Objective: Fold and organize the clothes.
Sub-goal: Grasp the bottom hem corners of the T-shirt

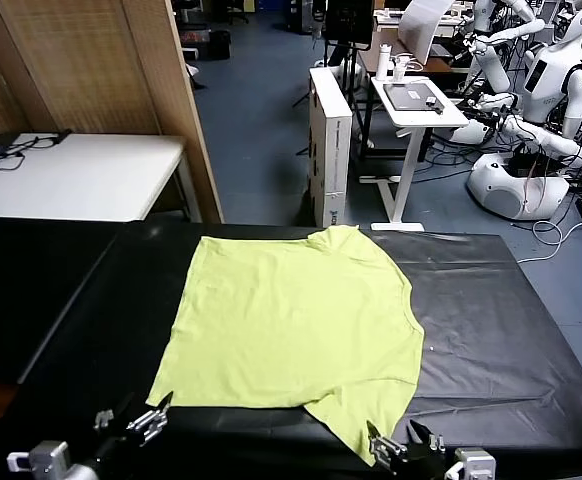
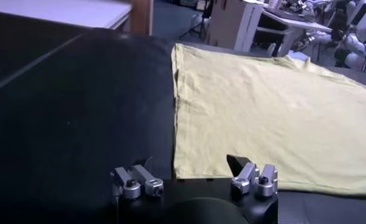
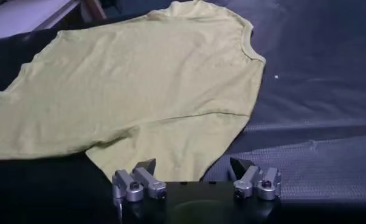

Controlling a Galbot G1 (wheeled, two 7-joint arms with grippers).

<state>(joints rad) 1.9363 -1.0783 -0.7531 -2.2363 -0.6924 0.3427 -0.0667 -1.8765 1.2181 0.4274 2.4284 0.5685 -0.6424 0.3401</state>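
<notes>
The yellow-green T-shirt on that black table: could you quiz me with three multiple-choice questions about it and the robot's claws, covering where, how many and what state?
1. Where does the T-shirt lie?
A. Spread flat on the black table
B. Hanging off the white desk
C. On the floor

2. How many garments are on the table?
A. Three
B. One
C. Two

3. What state are the left gripper and right gripper in?
A. Both shut on the shirt
B. One open, one shut
C. Both open, holding nothing

Answers:
1 A, the shirt lies flat on the black cover.
2 B, only the lime shirt is there.
3 C, each wrist view shows spread fingers with nothing between them.
</notes>
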